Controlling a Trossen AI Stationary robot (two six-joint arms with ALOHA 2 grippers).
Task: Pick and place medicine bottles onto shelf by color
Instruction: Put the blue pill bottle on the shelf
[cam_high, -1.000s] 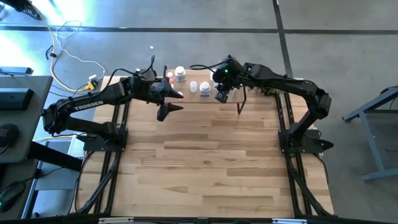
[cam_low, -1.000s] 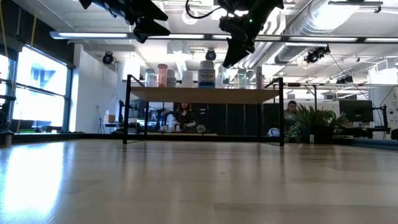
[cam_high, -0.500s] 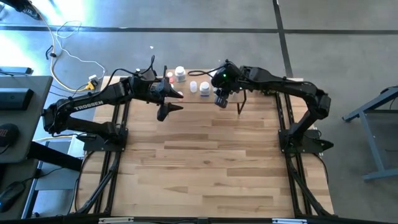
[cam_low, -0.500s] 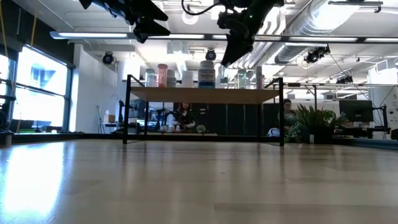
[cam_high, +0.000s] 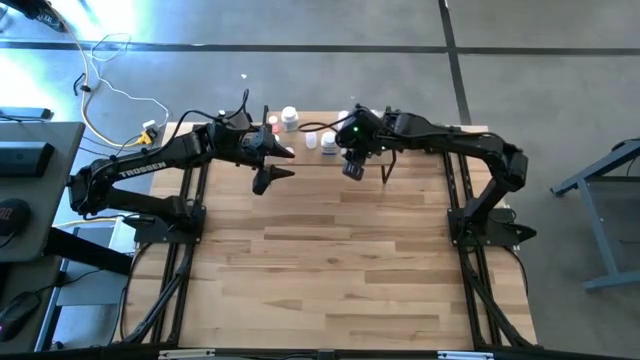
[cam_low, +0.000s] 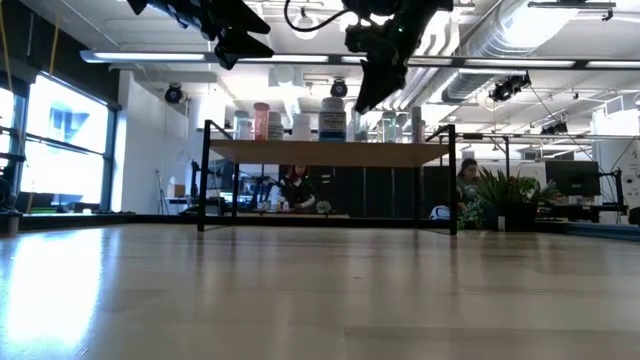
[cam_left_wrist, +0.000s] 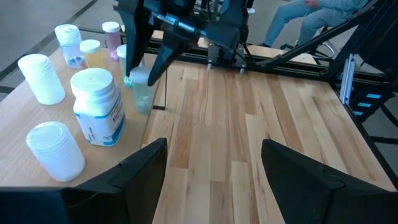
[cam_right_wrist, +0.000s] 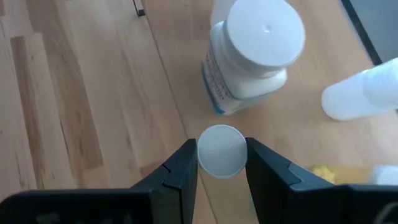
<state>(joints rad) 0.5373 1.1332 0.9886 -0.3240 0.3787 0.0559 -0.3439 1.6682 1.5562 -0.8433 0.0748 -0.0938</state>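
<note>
The shelf (cam_low: 300, 153) stands at the table's far edge with several medicine bottles on it, among them a large white one with a blue label (cam_left_wrist: 96, 107) and plain white ones (cam_left_wrist: 41, 78). My right gripper (cam_right_wrist: 221, 152) hangs over the shelf's near edge, shut on a small pale-green bottle (cam_left_wrist: 140, 93) with a white top. My left gripper (cam_high: 272, 168) waits open beside the shelf's left end, above the table, with nothing between its fingers. My right gripper pinches the small bottle by its top end (cam_right_wrist: 205, 155), one finger (cam_right_wrist: 186, 163) on either side of the cap. The fingers slant down from above. The bottle hangs upright below them (cam_left_wrist: 142, 102), lifted clear of shelf and table.
Pink-capped and yellow bottles (cam_left_wrist: 111, 34) stand farther along the shelf. A white bottle (cam_right_wrist: 364, 94) and something yellow (cam_right_wrist: 323, 172) lie close under my right gripper. Near of the shelf the wooden tabletop (cam_high: 330, 260) is bare. People sit in the room behind (cam_low: 295, 188).
My right gripper has carried the small bottle a little toward the table's near side, sinking slightly; the bottle stays upright and clear.
</note>
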